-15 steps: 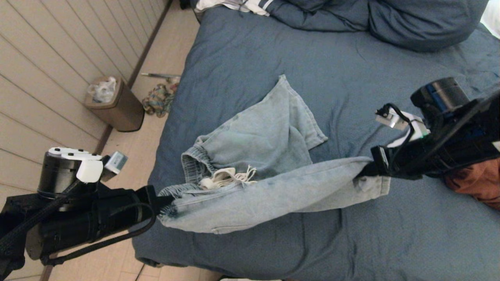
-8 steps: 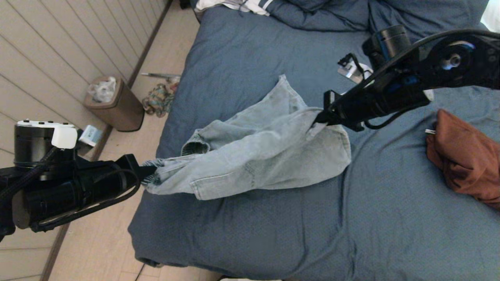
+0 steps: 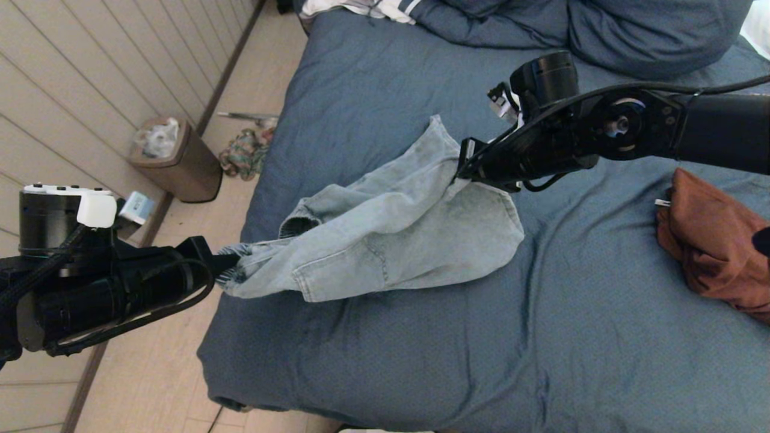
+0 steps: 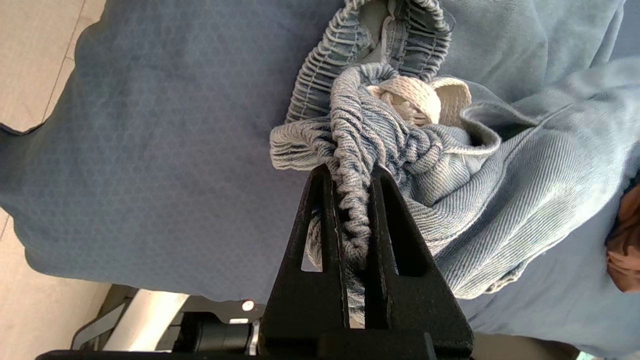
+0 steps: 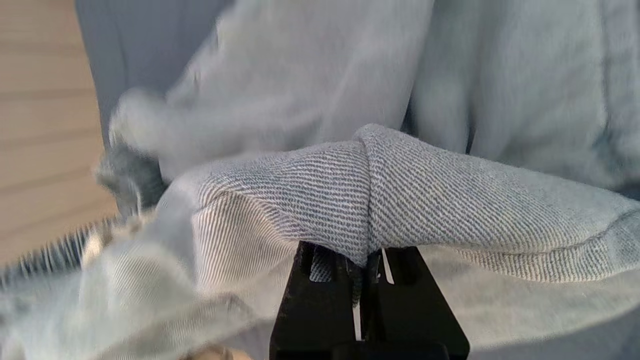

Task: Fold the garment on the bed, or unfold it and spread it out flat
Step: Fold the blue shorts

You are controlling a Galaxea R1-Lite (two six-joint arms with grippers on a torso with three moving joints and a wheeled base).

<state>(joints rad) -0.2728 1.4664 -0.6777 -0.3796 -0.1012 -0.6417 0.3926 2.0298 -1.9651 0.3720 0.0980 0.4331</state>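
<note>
The garment (image 3: 397, 234) is a pair of light-blue denim shorts with an elastic waistband and a cream drawstring (image 4: 410, 100), lying folded over on the slate-blue bed (image 3: 601, 337). My left gripper (image 3: 224, 270) holds it at the bed's left edge, shut on the gathered waistband (image 4: 350, 200). My right gripper (image 3: 463, 175) is shut on a fold of the denim (image 5: 365, 200) at the garment's far right corner, lifted a little over the other layer. The fabric lies slack between the two grips.
A rust-brown garment (image 3: 716, 240) lies on the bed at the right. Bunched blue duvet and pillows (image 3: 601, 30) sit at the far end. On the floor to the left stand a brown waste bin (image 3: 180, 159) and a small cloth heap (image 3: 243, 153).
My right gripper has carried its end of the shorts from the near right up and leftward over the rest, folding the garment over. The left gripper shifted slightly left, still gripping the waistband.
</note>
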